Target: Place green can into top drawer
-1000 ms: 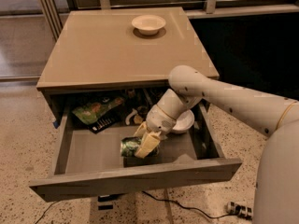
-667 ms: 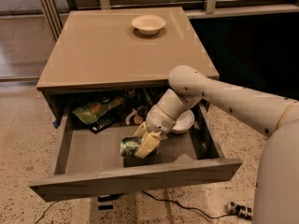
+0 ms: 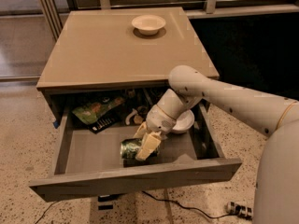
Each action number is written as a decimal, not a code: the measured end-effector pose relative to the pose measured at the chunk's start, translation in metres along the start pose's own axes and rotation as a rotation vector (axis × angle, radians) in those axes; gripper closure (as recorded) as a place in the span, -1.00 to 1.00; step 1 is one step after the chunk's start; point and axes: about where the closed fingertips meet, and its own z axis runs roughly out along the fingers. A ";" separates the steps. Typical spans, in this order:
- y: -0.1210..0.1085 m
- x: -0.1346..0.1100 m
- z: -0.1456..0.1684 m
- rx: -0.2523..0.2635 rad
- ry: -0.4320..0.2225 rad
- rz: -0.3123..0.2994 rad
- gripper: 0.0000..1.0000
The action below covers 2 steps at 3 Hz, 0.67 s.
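Here the drawer [image 3: 135, 177] stands pulled well out from under the tan top of the bench [image 3: 112, 55], its plain front nearest the camera and its grey floor showing. At the back left of the drawer lies a green crinkled bag [image 3: 93, 110], partly under the bench's edge, and just beside it, a little nearer the front, a flat black thing [image 3: 103, 122] whose kind I cannot tell. Further right, towards the middle of the drawer and close behind its front, the can [image 3: 128, 149] lies on its side on the drawer floor, green and shiny. The claw [image 3: 139, 147] reaches down into the drawer from the upper right and is opening to let go of the can near its right end, one pale finger [image 3: 148, 146] across the side facing the camera and the other behind it. Up on the bench, towards its far edge, sits a shallow cream bowl [image 3: 148, 24], well apart from all this. To the right of the claw, at the back right of the drawer, a white dish [image 3: 183, 121] rests partly hidden behind the wrist. The white arm [image 3: 233, 99] runs off from there to the right and fills the lower right corner. On the speckled floor below it a dark cable [image 3: 187, 208] leads out from under the drawer.
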 end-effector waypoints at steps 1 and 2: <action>0.000 0.000 0.000 0.000 0.000 0.000 -1.00; 0.000 0.000 0.000 0.000 0.000 0.000 -1.00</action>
